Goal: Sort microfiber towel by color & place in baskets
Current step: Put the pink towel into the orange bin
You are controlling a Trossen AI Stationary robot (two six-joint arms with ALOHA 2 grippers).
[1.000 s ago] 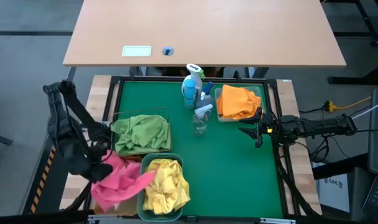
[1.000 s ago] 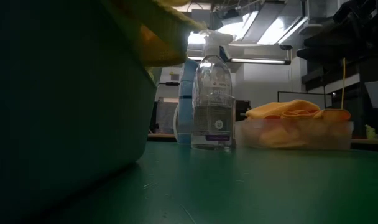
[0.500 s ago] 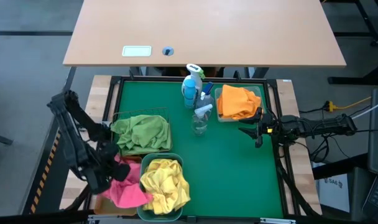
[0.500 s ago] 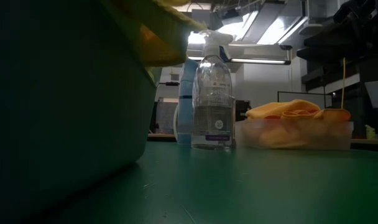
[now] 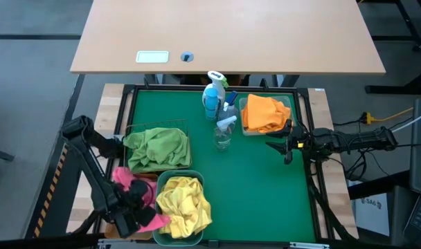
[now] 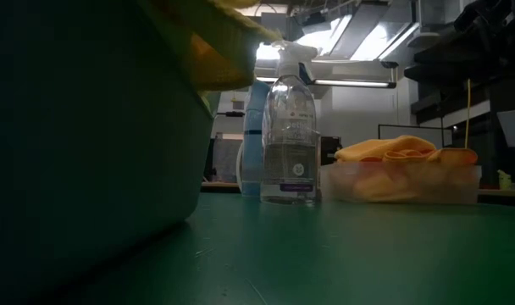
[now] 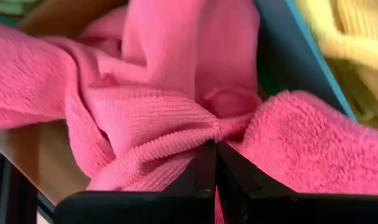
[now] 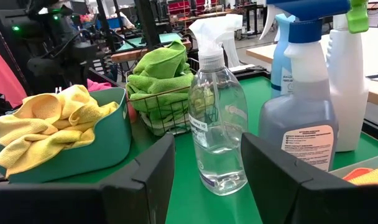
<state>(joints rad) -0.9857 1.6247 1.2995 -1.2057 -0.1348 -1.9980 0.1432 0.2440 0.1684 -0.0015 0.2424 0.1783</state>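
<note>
A pink towel [image 5: 140,202] lies bunched in the amber-tan basket [image 7: 40,155] at the near left. My left gripper [image 5: 132,213] points down into it, shut on the towel. Beside it the teal basket [image 5: 163,181] holds a yellow towel [image 5: 185,209]. The wire-mesh basket [image 5: 184,126] holds a green towel [image 5: 158,148], and the clear basket [image 5: 289,105] holds an orange towel [image 5: 263,114]. My right gripper [image 5: 282,146] waits open at the right, level, touching nothing. My left gripper pinches a gathered fold of the pink towel [image 7: 217,129] between its two shut fingers [image 7: 204,165], coming from above and pointing down. Several layers bunch at the fingertips. The rest of the towel lies slack around them in the amber-tan basket, against the teal basket's wall [image 7: 288,53].
Four spray bottles stand at the middle back of the green mat: a blue one [image 5: 210,97], a white one [image 5: 230,104], a grey one with a blue head and a clear one [image 5: 224,130], which is straight ahead of my right gripper [image 8: 207,186]. A wooden desk [image 5: 224,34] lies beyond the far edge.
My left gripper has gone down and in toward the middle of the table, still shut on the pink towel. The towel, which was spread wide and lapped over the teal basket's left rim, has sunk into a bunch in the amber-tan basket.
</note>
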